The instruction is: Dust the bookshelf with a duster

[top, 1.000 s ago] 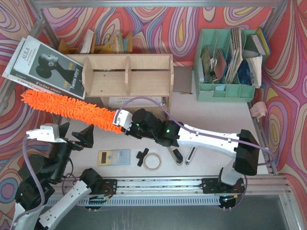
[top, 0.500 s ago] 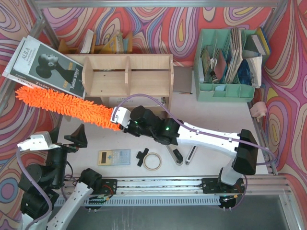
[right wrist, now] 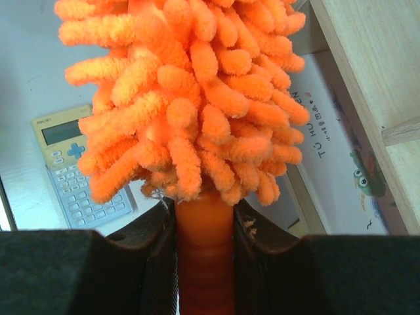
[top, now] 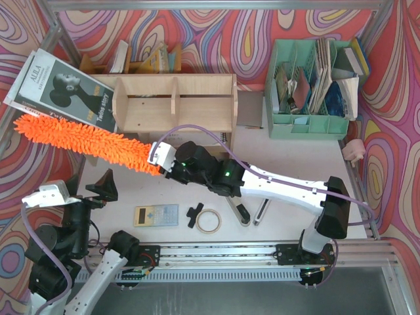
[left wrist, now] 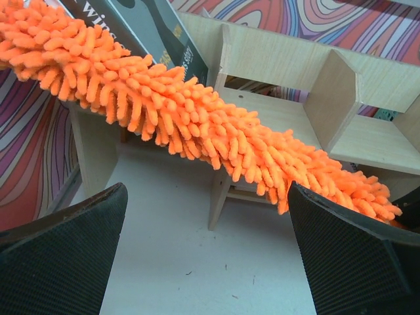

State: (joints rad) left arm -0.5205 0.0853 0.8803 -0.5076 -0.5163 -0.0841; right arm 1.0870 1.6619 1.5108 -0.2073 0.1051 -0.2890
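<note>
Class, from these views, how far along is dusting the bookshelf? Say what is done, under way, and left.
Done: the right gripper is shut on the duster by its handle. In hand: the fluffy head slants past the bookshelf at its left front corner; contact is unclear. Left: likely all three compartments and the top. The left gripper hangs open, empty.

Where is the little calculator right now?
In the top view, the calculator lies flat, left of centre near the arms' bases. It is just left of the tape roll and nearer the arms than the orange duster.
</note>
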